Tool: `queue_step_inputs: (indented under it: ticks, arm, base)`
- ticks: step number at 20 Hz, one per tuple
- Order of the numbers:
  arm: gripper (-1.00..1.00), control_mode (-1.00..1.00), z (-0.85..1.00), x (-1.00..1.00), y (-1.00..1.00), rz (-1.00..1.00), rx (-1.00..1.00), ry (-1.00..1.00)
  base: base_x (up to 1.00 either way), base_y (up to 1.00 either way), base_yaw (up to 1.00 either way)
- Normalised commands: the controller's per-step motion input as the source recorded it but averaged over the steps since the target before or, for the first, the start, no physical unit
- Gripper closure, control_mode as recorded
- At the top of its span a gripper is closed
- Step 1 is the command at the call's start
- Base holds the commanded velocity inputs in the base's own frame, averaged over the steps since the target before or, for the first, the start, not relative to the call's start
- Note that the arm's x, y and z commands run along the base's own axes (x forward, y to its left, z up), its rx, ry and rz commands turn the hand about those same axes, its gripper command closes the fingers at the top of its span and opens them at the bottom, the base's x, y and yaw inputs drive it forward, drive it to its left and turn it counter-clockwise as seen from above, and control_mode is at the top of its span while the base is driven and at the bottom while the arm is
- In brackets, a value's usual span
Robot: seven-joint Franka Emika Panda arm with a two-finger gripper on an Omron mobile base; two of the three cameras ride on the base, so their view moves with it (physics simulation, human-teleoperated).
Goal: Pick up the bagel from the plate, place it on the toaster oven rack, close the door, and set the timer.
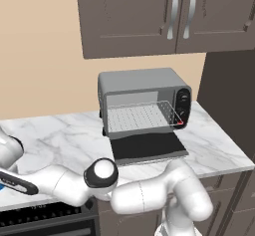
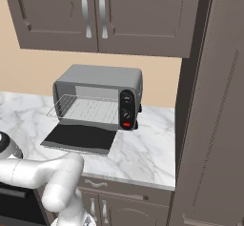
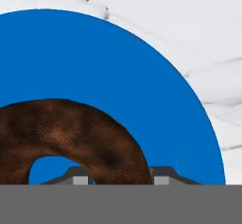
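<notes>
In the hand view the bagel (image 3: 71, 138) lies on the blue plate (image 3: 142, 76), near the plate's middle, with marble countertop (image 3: 189, 20) beyond the rim. The gripper (image 3: 116, 176) sits right down at the bagel: its two finger tips straddle the right side of the ring, one by the hole and one at the outer edge, and the fingers look drawn in against the bread, though whether the pinch is firm cannot be told.

The step in hand appears to be the pickup. Done well, it would mean a settled hold across the ring before any lift, then a straight rise so the bagel clears the plate without dragging it.

Further right, in the left base view, the toaster oven (image 1: 144, 100) stands on the counter with the door (image 1: 147, 148) folded down flat and the toaster oven rack (image 1: 144, 116) drawn partly forward, bare. The carry should come in above the door, not across its edge.
</notes>
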Motion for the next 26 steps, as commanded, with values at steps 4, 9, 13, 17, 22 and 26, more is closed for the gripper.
queue_step_inputs:
  ticks: [4, 9, 13, 17, 22, 26]
  arm:
    - [1.00, -1.00, 0.02, -0.21, 0.00, -0.32, 0.00, 0.00]
    - [1.00, -1.00, 0.57, -0.49, -0.01, -0.29, 0.00, -0.08]
    - [1.00, -1.00, 0.82, -0.49, -0.14, -0.32, 0.00, -0.08]
    - [1.00, -1.00, 0.55, -0.31, -0.47, -0.41, 0.00, -0.01]
    - [1.00, -1.00, 0.39, -0.15, -0.69, -0.45, 0.00, 0.00]
    - [1.00, -1.00, 0.36, -0.14, -0.82, -0.39, 0.00, 0.00]
  base:
    - [0.00, 0.00, 0.00]
    - [0.00, 0.00, 0.00]
    - [0.00, 0.00, 0.00]
    - [0.00, 0.00, 0.00]
    - [0.00, 0.00, 0.00]
    - [0.00, 0.00, 0.00]
